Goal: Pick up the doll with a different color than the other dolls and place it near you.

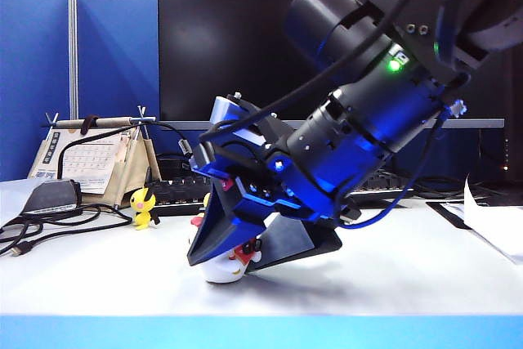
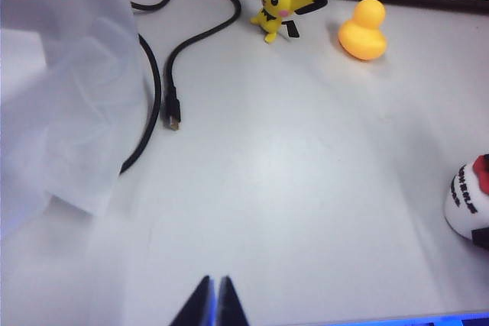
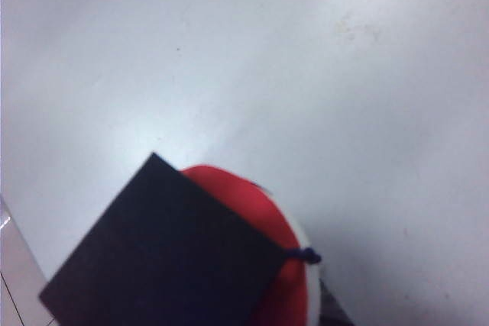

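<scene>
White tabletop fills the exterior view, and the landmark is the white doll (image 1: 222, 267), which sits near the front edge of the table (image 1: 392, 284). The right gripper (image 1: 233, 247) slants down over this doll, its dark fingers on either side of the red and white body; the jaws look closed on the doll, whose base seems to meet the table, though a slight lift cannot be ruled out. Behind the doll and to its left stands the small yellow black-eared figure (image 1: 144, 207), with a keyboard (image 1: 176, 192) and a desk calendar (image 1: 90, 161) farther back. In the left wrist view, the left gripper (image 2: 213, 303) hovers above bare table with its two tips pressed together and holding nothing; the white doll (image 2: 467, 204) shows at the frame's edge, while the black-eared figure (image 2: 278, 1) and the yellow rubber duck (image 2: 363, 30) stand well apart from it beside the keyboard, and a black cable (image 2: 172, 82) trails nearby. In the right wrist view, the camera looks down at a slant on the doll's flat black cap (image 3: 164, 250) and the red beneath it; the fingers are not visible. Risk from here, as a judgement: the doll is round and smooth, so a slanted pinch could let it squirt out or topple on release.
</scene>
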